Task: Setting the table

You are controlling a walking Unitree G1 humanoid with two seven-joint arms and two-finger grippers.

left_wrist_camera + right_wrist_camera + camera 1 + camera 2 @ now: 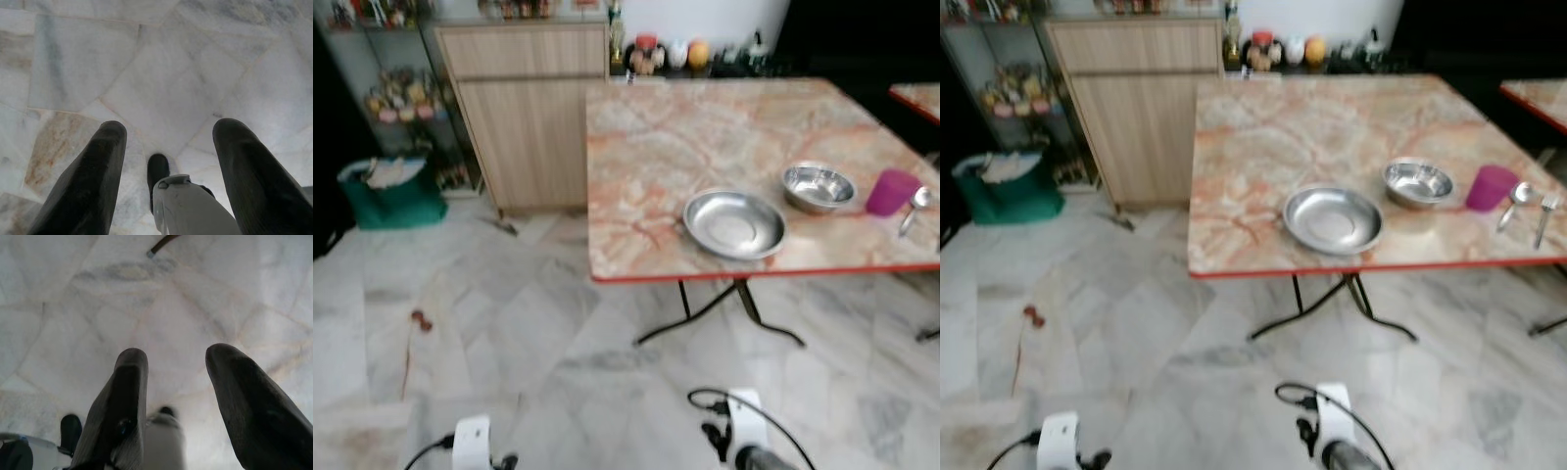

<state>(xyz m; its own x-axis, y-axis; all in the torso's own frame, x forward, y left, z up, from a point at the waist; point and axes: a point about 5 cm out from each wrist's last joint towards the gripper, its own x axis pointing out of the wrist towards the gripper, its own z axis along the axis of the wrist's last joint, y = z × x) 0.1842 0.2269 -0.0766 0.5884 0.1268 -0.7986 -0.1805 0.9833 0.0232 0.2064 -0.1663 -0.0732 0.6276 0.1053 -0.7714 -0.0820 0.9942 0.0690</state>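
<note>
A marble-topped folding table (pixel 705 137) stands ahead and to the right. Near its front edge lies a wide steel plate (pixel 734 223), with a smaller steel bowl (pixel 818 187) behind it to the right. A purple cup (pixel 892 191) stands further right, and a spoon (pixel 1512 202) and fork (pixel 1543 215) lie beside it. Both arms hang low over the floor, well short of the table. My left gripper (pixel 168 142) is open above the marble tiles, nothing between its fingers. My right gripper (pixel 178 367) is open too, also over bare floor.
A wooden cabinet (pixel 524 108) stands against the wall left of the table, with a glass shelf unit (pixel 396 88) and a green bin (pixel 391 191) further left. Jars and bottles (pixel 671 54) line the wall behind the table. A second table's corner (pixel 918 98) shows at the right.
</note>
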